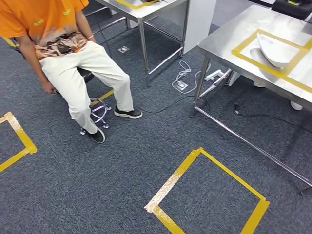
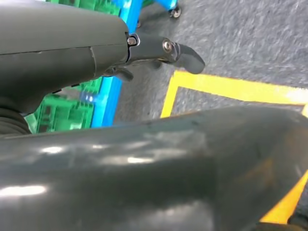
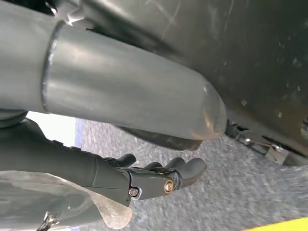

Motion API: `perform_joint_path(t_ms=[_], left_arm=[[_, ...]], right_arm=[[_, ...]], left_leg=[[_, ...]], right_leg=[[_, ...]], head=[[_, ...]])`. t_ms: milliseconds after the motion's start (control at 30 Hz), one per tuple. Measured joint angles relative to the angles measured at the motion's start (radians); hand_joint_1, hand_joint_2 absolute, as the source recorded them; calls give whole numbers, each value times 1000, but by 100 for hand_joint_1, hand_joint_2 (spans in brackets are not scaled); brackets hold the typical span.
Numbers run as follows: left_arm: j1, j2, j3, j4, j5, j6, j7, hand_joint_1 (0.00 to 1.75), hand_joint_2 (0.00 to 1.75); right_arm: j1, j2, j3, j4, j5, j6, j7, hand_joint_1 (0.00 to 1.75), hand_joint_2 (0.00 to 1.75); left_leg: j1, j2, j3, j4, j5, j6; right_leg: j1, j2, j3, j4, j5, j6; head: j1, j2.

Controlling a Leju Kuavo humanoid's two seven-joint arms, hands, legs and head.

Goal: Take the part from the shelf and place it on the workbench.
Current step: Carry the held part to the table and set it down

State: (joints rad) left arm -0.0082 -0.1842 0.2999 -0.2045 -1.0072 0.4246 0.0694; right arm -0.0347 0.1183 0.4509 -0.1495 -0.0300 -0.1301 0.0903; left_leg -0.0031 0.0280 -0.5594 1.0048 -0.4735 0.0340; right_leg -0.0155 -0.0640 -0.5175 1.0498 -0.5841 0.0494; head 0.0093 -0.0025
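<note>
You see your left hand (image 2: 109, 53) hanging over the carpet with nothing in it, fingers stretched out. Your right hand (image 3: 145, 180) looks the same, loosely extended and holding nothing. Beyond the yellow tape square (image 1: 207, 195) on the floor, the white part (image 1: 274, 52) lies on the steel bench (image 1: 224, 41), inside its taped outline.

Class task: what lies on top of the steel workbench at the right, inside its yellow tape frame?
A white curved part lies inside the yellow tape frame on the steel workbench. Its underside is hidden.
</note>
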Motion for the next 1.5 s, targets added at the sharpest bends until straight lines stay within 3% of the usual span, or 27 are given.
perform_joint_path(t_ms=[67,133,167,200,267,300,367,533,567,667,700,733,800,867,900,933,1000,1067,1100,1133,1167,1200,1233,1300,1367,1433,1500], left_arm=[[-1,-3,0,0,0,2,0,0,0],[-1,-5,0,0,-1,3,0,0,0],[0,-5,0,0,-1,4,0,0,0],[1,-5,0,0,-1,4,0,0,0],[0,-7,0,0,-3,5,0,0,0],[-1,-8,0,0,-4,5,-1,0,0],[-2,-9,0,0,-6,5,-1,0,0],[0,-10,0,0,-7,5,-1,0,0],[0,-10,0,0,-7,5,-1,0,0],[0,-10,0,0,-7,4,-1,0,0],[2,-10,0,0,-7,4,-1,0,0],[3,-10,0,0,-7,4,-1,0,0],[1,-10,0,0,-8,4,-1,0,0],[0,-10,0,0,-8,4,-1,0,0],[1,-10,0,1,-8,4,-1,0,0],[3,-10,0,1,-8,4,-1,0,0],[5,-10,0,1,-7,4,-1,0,0],[3,-11,0,1,-7,4,-1,0,0],[2,-11,0,1,-7,3,-1,0,0],[1,-12,0,1,-7,2,-1,0,0],[2,-12,0,1,-7,2,-1,0,0],[2,-12,0,1,-7,1,-1,0,0],[2,-12,0,1,-7,1,-1,0,0],[1,-12,0,1,-7,1,-1,0,0],[1,-13,0,1,-7,1,-1,0,0],[4,-13,0,2,-7,0,-1,0,0],[5,-13,0,2,-7,0,-1,0,0]], right_arm=[[2,0,0,0,1,0,-1,0,0],[4,0,0,0,2,0,-1,0,0],[3,0,0,0,2,0,-1,0,0],[3,0,0,0,2,1,-1,0,0],[4,0,0,0,2,1,1,0,0],[5,-1,0,1,2,2,2,0,0],[6,-1,0,1,2,2,2,0,0],[6,-1,0,1,2,2,3,0,0],[6,-1,0,1,2,2,3,0,0],[9,-1,0,1,3,2,3,0,0],[9,-1,0,1,3,2,3,0,0],[7,-1,0,1,3,2,3,0,0],[6,-1,0,1,3,2,3,0,0],[5,-1,0,1,3,2,3,0,0],[3,-1,0,1,3,2,2,0,0],[1,-1,0,1,3,2,3,0,0],[-1,-1,0,0,3,2,2,0,0],[1,-1,0,0,3,2,2,0,0],[3,-1,0,0,2,3,2,0,0],[4,-1,0,0,2,4,2,0,0],[4,-1,0,0,2,4,1,0,0],[3,-1,0,0,2,5,1,0,0],[2,-1,0,0,2,5,1,0,0],[3,-1,0,0,2,5,2,0,0],[4,-1,0,1,2,6,2,0,0],[2,-1,0,1,3,6,2,0,0],[3,-1,0,1,3,6,3,0,0]], left_leg=[[0,-23,-4,0,3,7],[-2,-50,-6,0,5,10],[-2,-64,-6,1,5,10],[-2,-79,-5,3,5,9],[-2,-105,-8,11,3,5],[-2,-117,-12,16,2,1],[-1,-137,-24,22,5,-10],[2,-151,-30,20,10,-19],[3,-127,-48,58,-12,-26],[9,-41,-140,266,-98,-52],[12,-35,-135,263,-85,-54],[12,-23,-100,198,-49,-52],[5,19,-35,73,-9,-43],[-3,37,-13,27,-12,-32],[-4,28,-14,24,-13,-25],[-3,18,-14,20,-11,-19],[1,-1,-11,13,-6,-7],[3,-21,-10,10,-4,1],[2,-33,-10,10,-5,3],[1,-46,-9,10,-5,4],[0,-60,-8,11,-6,5],[0,-74,-5,11,-7,5],[0,-89,-3,12,-8,4],[0,-117,-2,17,-12,-2],[2,-140,-11,21,-13,-12],[7,-156,-18,22,-10,-24],[8,-123,-32,51,-28,-35]], right_leg=[[-1,50,-65,135,-65,2],[0,61,-118,234,-87,2],[0,63,-120,228,-68,1],[-1,68,-101,180,-30,-1],[-5,111,-43,44,39,-4],[-7,135,-20,-7,54,-5],[-8,161,-3,-40,50,-9],[-6,150,0,-41,50,-14],[-6,130,3,-45,52,-22],[-7,30,14,-56,52,-43],[-6,9,17,-56,49,-42],[-6,-2,21,-56,46,-38],[-2,-23,25,-55,38,-27],[2,-44,27,-57,30,-15],[3,-54,34,-59,28,-10],[1,-54,38,-60,24,-5],[-2,-10,27,-23,-5,2],[-4,46,-36,99,-63,4],[-3,56,-77,173,-87,4],[-3,60,-110,226,-94,4],[-3,62,-129,243,-81,3],[-3,64,-129,221,-49,1],[-3,72,-112,163,-3,-1],[-7,119,-63,33,61,-7],[-9,153,-35,-27,69,-11],[-7,138,-27,-36,67,-20],[-7,112,-19,-45,70,-33]], head=[[4,0],[5,0],[4,0],[4,0],[5,0],[4,0],[4,0],[4,0],[1,0],[-9,0],[-9,0],[-9,0],[-9,0],[-7,0],[-7,0],[-6,0],[-1,0],[6,0],[7,0],[8,0],[8,0],[8,0],[8,0],[7,0],[7,0],[7,0],[4,0]])
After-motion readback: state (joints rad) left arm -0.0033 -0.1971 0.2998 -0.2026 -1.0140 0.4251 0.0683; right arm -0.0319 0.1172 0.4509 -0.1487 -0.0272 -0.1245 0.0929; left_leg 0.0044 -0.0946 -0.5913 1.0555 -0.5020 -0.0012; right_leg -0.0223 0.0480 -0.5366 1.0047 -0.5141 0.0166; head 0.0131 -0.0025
